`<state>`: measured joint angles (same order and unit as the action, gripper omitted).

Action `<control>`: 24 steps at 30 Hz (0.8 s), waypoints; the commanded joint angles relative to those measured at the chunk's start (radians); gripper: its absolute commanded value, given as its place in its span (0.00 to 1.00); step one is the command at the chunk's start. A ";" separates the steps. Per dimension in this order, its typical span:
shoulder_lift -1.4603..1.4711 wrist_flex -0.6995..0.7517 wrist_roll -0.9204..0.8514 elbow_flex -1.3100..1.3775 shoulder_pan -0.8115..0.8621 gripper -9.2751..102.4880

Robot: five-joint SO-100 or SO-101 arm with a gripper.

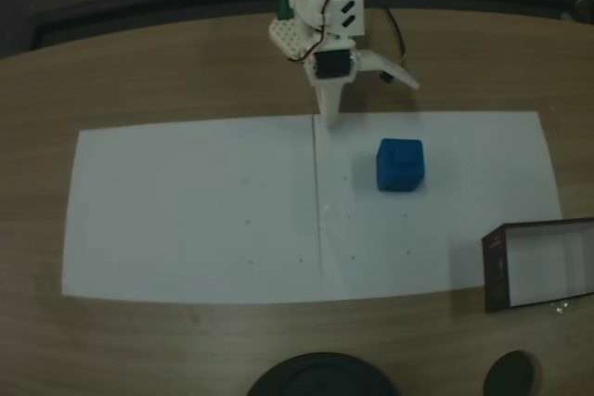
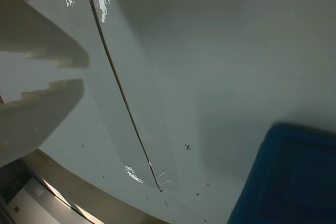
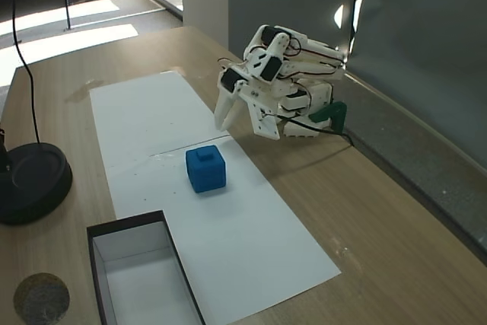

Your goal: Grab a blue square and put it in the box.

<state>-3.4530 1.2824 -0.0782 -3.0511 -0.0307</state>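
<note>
Gripper (image 1: 371, 99) fingers are spread apart over the far edge of the white paper (image 1: 186, 210), with nothing held between them; in the wrist view (image 2: 84, 74) the two stepped white fingers are seen parted at the left. The cube (image 1: 400, 165) is set on the paper, just beside the gripper and not touched by it. The box (image 3: 144, 279) is placed at the paper's corner, well apart from the cube, its pale floor bare.
</note>
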 commanded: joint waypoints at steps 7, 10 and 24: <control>-0.023 0.009 0.005 0.051 -0.002 0.08; -0.023 0.009 0.005 0.051 -0.002 0.08; -0.023 -0.044 -0.005 0.043 -0.002 0.09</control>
<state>-3.4530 1.2732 -0.0798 -3.0511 -0.0307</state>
